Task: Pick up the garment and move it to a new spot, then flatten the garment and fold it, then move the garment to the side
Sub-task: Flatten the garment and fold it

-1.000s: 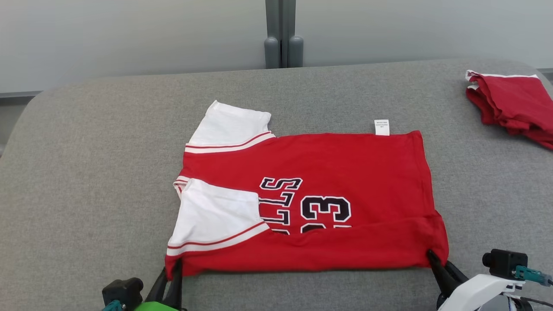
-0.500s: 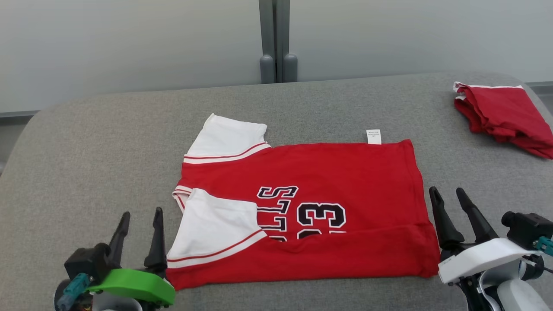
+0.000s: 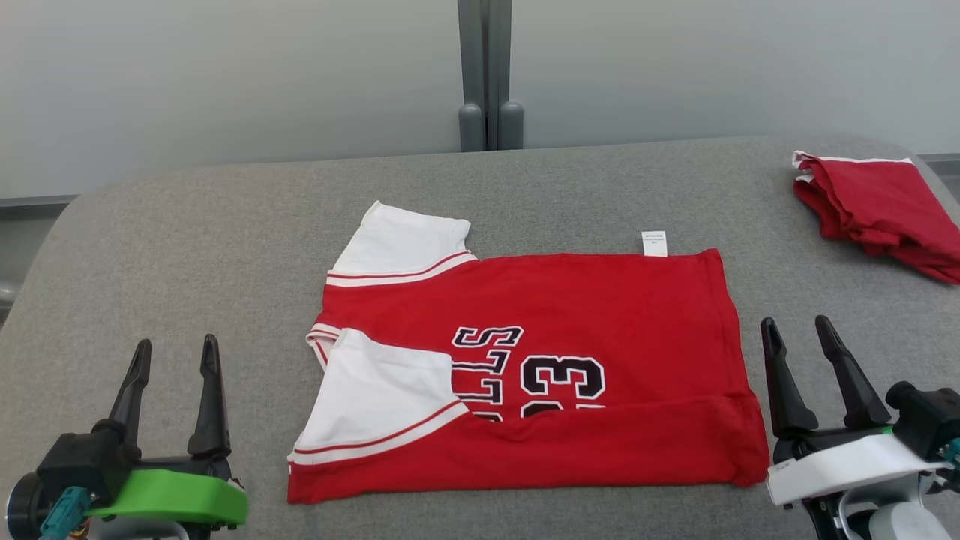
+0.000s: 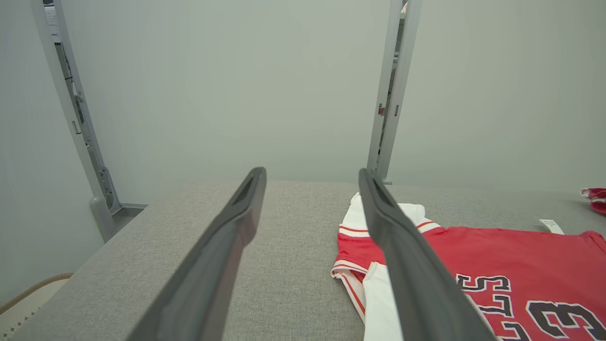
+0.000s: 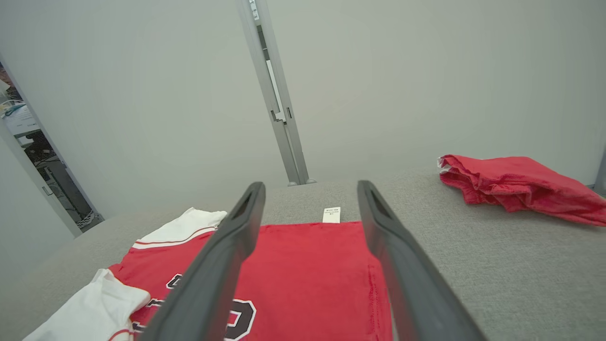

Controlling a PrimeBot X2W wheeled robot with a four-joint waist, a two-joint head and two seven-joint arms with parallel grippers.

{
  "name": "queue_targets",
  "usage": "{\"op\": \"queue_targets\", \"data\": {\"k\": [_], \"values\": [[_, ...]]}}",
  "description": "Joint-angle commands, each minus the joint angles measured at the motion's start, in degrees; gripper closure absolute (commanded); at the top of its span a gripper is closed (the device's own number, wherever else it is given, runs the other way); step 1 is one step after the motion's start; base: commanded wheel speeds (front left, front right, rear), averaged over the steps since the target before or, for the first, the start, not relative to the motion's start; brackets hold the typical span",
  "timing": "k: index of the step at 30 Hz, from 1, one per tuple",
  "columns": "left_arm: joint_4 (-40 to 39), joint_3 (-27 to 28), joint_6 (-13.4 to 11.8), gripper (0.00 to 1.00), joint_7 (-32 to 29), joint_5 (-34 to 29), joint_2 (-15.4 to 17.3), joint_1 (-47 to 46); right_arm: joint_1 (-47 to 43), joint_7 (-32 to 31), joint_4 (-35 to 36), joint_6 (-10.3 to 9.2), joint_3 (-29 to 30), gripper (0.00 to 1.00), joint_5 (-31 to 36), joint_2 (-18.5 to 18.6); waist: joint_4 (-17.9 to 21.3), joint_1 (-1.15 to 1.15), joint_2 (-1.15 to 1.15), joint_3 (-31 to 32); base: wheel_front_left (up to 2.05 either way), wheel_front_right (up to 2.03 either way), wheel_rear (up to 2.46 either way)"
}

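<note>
Red jersey (image 3: pixel 540 360) with white sleeves lies centred on the grey fabric table (image 3: pixel 187 247), near edge folded over; your left gripper (image 3: pixel 174 346) and right gripper (image 3: pixel 795 324) have just released it, so line up the next fold.

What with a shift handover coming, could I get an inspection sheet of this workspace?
Surface: grey fabric-covered table, bare cloth around the job's garment.
Job's things: red jersey lying flat in the middle, its near edge folded up over the number; one white sleeve lies on the body, and a white label sticks out at the far edge.
Clutter: folded red garment at the far right corner.
Grippers: left gripper open, empty, left of the jersey; right gripper open, empty, right of it; neither touches cloth.
Cables: teal connector at the left wrist; loose cable, nothing seen.
Surroundings: pale wall panels, grey post behind the table.
</note>
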State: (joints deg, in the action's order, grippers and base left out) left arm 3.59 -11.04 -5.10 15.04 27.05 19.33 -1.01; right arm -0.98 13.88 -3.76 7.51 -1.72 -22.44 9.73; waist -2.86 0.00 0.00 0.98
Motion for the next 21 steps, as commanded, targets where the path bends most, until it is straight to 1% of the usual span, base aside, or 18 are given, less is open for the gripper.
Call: {"op": "queue_targets", "data": {"k": [1,5,11,18,21], "values": [[-0.59,0.45,-0.35,0.0,0.14,-0.71,0.52,1.28,-1.27,0.33,0.46,-0.05,0.39,0.0,0.76,-0.17,-0.07,0.0,0.0,0.02,0.0,0.0,0.0],[-1.17,1.07,-0.78,0.0,0.14,-0.28,0.52,3.61,-2.74,0.41,0.75,-0.05,1.45,0.0,1.54,-0.68,-0.12,0.0,0.0,0.05,0.0,0.0,0.0],[-0.86,1.05,-0.39,0.0,0.14,-0.67,-0.08,4.55,-3.32,-0.58,0.25,-0.05,2.05,0.0,2.47,-1.16,-0.19,0.0,0.0,0.01,0.0,0.0,0.0],[0.96,0.68,0.6,0.0,0.09,-0.22,-0.19,1.98,-1.01,-2.29,-0.67,-0.06,1.72,0.0,3.71,-0.71,0.34,0.0,0.0,-0.5,0.0,0.0,0.0],[1.8,0.24,1.75,0.0,-0.84,-0.62,0.99,-1.32,2.07,-3.37,-0.3,-0.05,0.29,0.0,4.2,0.68,0.7,0.0,0.0,-1.63,0.0,0.0,0.0]]}}
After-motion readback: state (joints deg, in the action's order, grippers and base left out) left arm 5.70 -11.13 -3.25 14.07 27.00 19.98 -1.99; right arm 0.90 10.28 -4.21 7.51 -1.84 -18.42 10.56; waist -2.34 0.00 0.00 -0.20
